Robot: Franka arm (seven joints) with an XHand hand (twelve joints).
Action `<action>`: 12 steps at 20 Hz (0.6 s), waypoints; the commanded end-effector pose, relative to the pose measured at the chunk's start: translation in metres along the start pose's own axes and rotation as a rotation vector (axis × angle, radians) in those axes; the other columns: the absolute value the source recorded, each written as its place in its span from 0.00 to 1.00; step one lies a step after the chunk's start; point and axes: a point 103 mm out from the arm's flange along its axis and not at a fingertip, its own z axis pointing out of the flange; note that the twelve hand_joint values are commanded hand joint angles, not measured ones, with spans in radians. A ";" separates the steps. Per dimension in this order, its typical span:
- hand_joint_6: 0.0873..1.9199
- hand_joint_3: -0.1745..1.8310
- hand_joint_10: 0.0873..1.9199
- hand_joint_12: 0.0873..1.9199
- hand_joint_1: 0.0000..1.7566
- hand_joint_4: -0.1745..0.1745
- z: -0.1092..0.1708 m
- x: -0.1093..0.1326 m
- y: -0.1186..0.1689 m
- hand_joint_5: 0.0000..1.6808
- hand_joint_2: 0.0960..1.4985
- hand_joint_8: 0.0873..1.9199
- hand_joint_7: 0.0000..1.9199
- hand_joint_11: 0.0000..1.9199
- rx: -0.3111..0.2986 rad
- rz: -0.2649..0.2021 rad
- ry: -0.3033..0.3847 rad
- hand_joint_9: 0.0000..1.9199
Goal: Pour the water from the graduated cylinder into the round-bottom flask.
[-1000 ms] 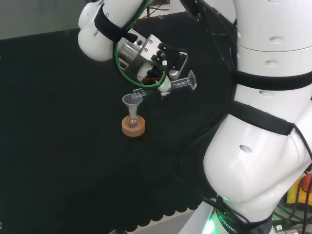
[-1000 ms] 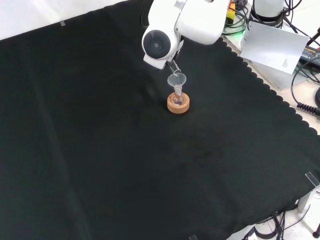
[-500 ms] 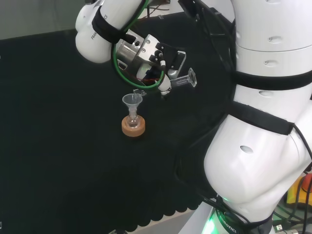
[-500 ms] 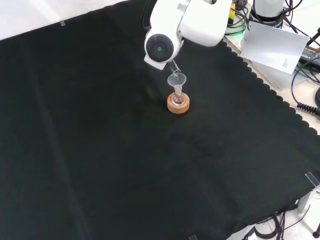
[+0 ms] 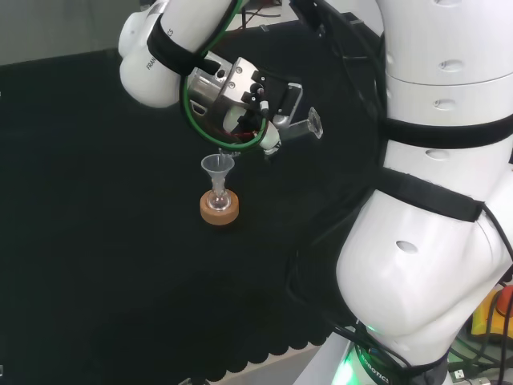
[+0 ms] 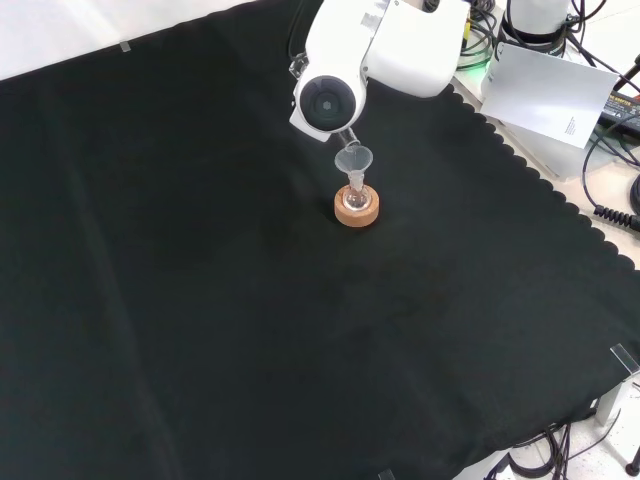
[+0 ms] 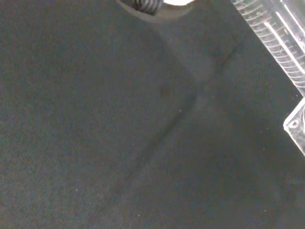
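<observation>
In the head view the hand [image 5: 260, 100] is shut on a clear graduated cylinder [image 5: 295, 130], held nearly level with its foot to the right and its mouth just above a clear funnel [image 5: 217, 167]. The funnel stands in a small round-bottom flask [image 5: 218, 196] on a cork ring [image 5: 219, 209]. In the front view the funnel [image 6: 353, 160], flask [image 6: 355, 194] and cork ring [image 6: 356, 209] stand just below the arm's white link. The wrist view holds the cylinder's ribbed wall [image 7: 276, 33] close up over the cloth.
The arm's big white links [image 5: 441, 200] stand at the right of the head view. In the front view the cloth's scalloped edge [image 6: 520, 160] runs down the right side, with a white card [image 6: 555, 95] and cables beyond it.
The hand has hardly moved in the head view, still holding the cylinder. The funnel, flask and cork ring have stayed in place.
</observation>
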 end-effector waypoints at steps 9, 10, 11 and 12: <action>0.45 0.09 0.00 0.31 0.73 0.00 0.002 -0.006 -0.003 0.61 0.70 0.44 0.56 0.69 -0.001 0.011 -0.025 0.80; 0.45 0.09 0.00 0.31 0.73 0.00 0.003 -0.006 -0.002 0.61 0.70 0.44 0.56 0.69 -0.003 0.011 -0.024 0.80; 0.45 0.09 0.00 0.31 0.73 0.00 0.003 -0.007 -0.002 0.61 0.70 0.44 0.56 0.69 -0.005 0.010 -0.024 0.80; 0.45 0.09 0.00 0.32 0.73 0.00 0.003 -0.007 -0.002 0.61 0.70 0.44 0.56 0.69 -0.006 0.011 -0.024 0.80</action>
